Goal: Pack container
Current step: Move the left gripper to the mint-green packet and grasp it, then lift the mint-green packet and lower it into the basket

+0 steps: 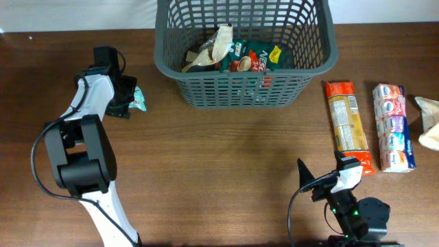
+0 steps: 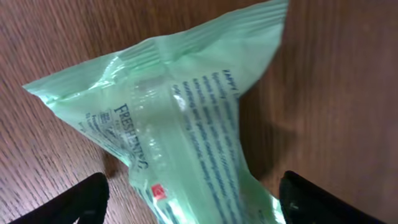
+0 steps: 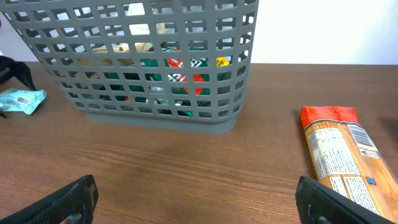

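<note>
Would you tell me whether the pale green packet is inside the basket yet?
Out: the green packet lies on the table left of the container.

Robot lab test bench. Wood-grain worktop (image 1: 226, 158), bare white wall (image 3: 323, 31) behind. Left arm (image 1: 82, 158) and right arm (image 1: 346, 202) with black cable (image 1: 34, 161) at the worktop's near edge

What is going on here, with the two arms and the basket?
The left gripper is open around a pale green packet lying on the table, left of the grey basket. The basket already holds some packets. The right gripper is open and empty, near an orange packet on the table.
</note>
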`<state>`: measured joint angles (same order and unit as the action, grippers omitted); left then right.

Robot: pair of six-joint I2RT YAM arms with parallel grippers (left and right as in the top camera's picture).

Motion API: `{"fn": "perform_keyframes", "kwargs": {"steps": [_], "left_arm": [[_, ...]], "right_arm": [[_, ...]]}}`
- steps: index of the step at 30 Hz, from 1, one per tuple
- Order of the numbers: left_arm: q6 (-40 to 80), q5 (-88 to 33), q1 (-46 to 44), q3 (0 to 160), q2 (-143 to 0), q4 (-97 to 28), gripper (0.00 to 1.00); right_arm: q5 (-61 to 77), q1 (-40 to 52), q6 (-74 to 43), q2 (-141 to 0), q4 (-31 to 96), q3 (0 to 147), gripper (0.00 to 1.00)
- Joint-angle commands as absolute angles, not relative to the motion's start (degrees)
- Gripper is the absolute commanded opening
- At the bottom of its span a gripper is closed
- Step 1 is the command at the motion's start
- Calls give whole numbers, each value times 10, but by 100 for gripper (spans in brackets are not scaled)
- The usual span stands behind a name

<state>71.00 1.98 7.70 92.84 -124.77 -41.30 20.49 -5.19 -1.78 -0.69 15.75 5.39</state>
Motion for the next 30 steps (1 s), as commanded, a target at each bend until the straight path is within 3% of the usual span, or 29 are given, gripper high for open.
{"fn": "perform_keyframes", "kwargs": {"steps": [1, 8, 11, 14, 16, 17, 22, 30], "left_arm": [[714, 26, 82, 923, -1260, -416, 76], [714, 26, 82, 922, -1260, -427, 66], [714, 26, 83, 922, -1260, -429, 50], [713, 26, 83, 922, -1260, -431, 28], [702, 23, 83, 922, -1260, -431, 7], [689, 22, 83, 922, -1260, -431, 3], [607, -17, 86, 922, -1259, -431, 2], [449, -291, 126, 987, -1258, -446, 2]], "right_arm": [[208, -48, -24, -3, 158, 50, 99], [208, -48, -24, -3, 158, 50, 99], [208, -48, -24, -3, 158, 50, 99], [208, -48, -24, -3, 158, 50, 99], [208, -48, -24, -3, 158, 50, 99], [208, -48, -24, -3, 158, 50, 99], [208, -48, -24, -3, 158, 50, 99], [208, -48, -24, -3, 158, 50, 99]]}}
